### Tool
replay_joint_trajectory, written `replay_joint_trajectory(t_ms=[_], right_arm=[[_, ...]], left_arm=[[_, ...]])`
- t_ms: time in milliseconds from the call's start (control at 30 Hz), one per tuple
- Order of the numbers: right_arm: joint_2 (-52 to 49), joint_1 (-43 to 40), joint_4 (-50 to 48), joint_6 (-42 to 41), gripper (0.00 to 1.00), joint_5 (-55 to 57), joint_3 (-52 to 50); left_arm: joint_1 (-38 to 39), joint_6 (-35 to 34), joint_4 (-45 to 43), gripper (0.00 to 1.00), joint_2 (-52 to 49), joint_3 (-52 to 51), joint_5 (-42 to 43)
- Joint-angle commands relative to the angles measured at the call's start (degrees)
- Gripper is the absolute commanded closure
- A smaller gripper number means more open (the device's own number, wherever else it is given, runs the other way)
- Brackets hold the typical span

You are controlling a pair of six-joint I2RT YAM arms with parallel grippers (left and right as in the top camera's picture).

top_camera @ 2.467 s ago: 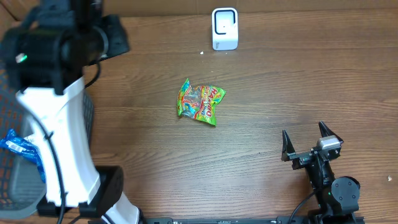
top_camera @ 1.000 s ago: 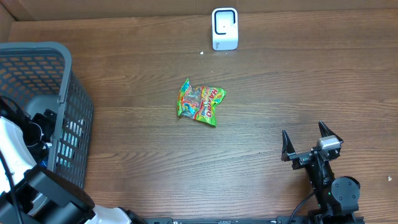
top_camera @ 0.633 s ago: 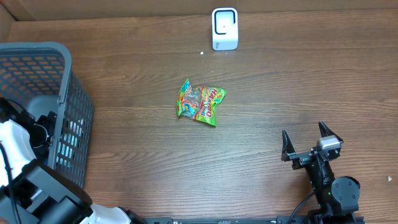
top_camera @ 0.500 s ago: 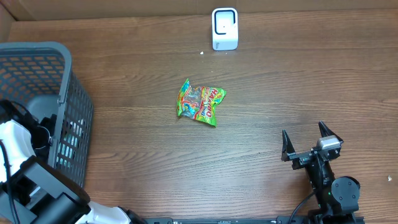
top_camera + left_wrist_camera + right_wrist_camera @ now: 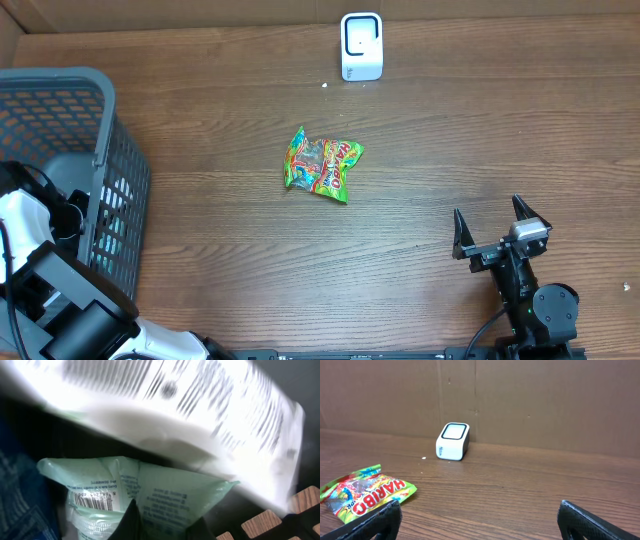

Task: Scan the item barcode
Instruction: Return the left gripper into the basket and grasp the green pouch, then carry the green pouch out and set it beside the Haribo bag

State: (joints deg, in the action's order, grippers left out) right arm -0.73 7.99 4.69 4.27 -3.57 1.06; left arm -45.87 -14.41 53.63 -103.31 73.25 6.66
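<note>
Green packet sits pinched in the closed left gripper.

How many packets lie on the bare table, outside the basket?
1: the Haribo bag mid-table, before the scanner. Others, like the pale green packet, sit in the basket, partly hidden.

Brown cardboard wall behind wooden table

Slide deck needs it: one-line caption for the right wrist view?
Open right hand facing a Haribo bag and the white barcode scanner on the wooden table.
</note>
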Motion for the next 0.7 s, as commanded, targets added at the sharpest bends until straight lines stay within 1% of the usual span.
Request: replay_joint_trajectory(t_ms=[0, 133, 267, 433, 567, 667], right_arm=[[0.6, 0.3, -0.3, 0.1, 0.00, 0.3, -0.6], [0.6, 0.4, -0.3, 0.1, 0.00, 0.3, -0.6], [0.6, 0.3, -0.3, 0.1, 0.00, 0.3, -0.6], [0.6, 0.3, -0.3, 0.1, 0.00, 0.3, -0.6], [0.6, 0.3, -0.3, 0.1, 0.00, 0.3, -0.6], [0.6, 0.3, -0.3, 0.1, 0.00, 0.3, -0.6]], left_arm=[[-0.3, 0.5, 0.3, 0.96, -2.8, -0.7, 0.4], [-0.3, 0.5, 3.7, 0.96, -2.3, 3.1, 0.5], [-0.3, 0.5, 10.4, 0.96, -1.9, 11.8, 0.5], [-0.2, 0.7, 21.3, 0.96, -1.7, 28.3, 0.7], [-0.1, 1.2, 28.1, 0.96, -1.2, 41.4, 1.2], [0.8, 4.1, 31.7, 0.96, 0.0, 51.1, 5.4]])
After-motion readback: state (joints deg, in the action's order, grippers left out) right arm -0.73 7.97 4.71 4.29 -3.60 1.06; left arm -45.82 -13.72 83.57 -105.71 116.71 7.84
